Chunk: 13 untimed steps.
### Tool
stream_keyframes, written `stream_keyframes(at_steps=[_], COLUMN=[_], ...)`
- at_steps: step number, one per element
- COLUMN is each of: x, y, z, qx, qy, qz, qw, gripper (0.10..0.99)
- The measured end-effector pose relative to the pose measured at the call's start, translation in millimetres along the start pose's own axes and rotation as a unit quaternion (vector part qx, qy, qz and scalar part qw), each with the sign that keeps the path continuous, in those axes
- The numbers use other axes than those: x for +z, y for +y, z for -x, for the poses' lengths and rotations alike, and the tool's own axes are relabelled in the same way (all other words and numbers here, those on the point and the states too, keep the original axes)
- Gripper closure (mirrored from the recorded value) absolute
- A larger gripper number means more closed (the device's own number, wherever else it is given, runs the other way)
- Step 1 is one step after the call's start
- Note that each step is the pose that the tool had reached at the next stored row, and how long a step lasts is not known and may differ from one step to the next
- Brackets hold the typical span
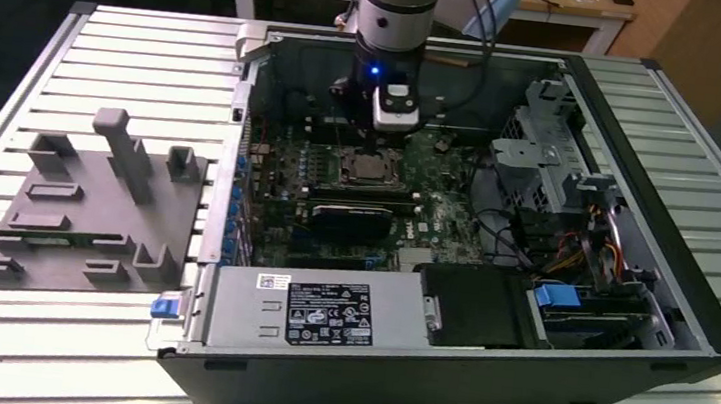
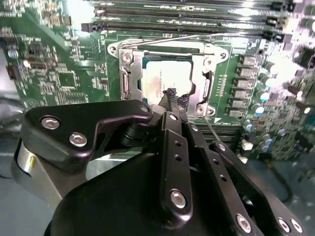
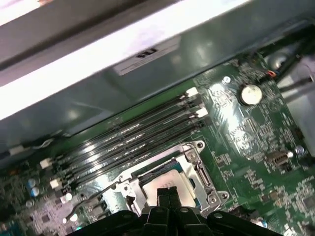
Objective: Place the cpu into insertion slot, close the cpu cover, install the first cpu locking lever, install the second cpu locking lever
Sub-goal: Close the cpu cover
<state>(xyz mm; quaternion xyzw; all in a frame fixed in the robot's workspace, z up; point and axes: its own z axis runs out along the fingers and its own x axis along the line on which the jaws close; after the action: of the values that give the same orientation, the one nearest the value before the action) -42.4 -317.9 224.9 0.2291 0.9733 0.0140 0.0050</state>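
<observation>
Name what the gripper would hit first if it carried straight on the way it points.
Most likely the cpu, framed by the cpu cover, just ahead; depth is unclear.

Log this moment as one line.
gripper: shut, tips over cpu | cpu cover: lowered around cpu

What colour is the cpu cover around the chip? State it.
Shiny silver metal; the cpu cover shows best in the second wrist view.

Printed label on the power supply, small white sticker just beside the label, no print legible
</observation>
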Motion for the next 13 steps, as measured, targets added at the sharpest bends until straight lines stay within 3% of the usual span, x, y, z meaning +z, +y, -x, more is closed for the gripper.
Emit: stream_keyframes(at_steps=[6, 9, 13], x=[0.4, 0.7, 1.2], y=[0.0, 0.0, 0.0], z=[0.0, 0.0, 0.0], qx=[-0.055, -0.082, -0.117], qy=[0.0016, 0.0024, 0.0034], qz=[0.0002, 0.0003, 0.0005], qw=[0.9985, 0.9967, 0.9931], gripper=[0.984, 0.984, 0.984])
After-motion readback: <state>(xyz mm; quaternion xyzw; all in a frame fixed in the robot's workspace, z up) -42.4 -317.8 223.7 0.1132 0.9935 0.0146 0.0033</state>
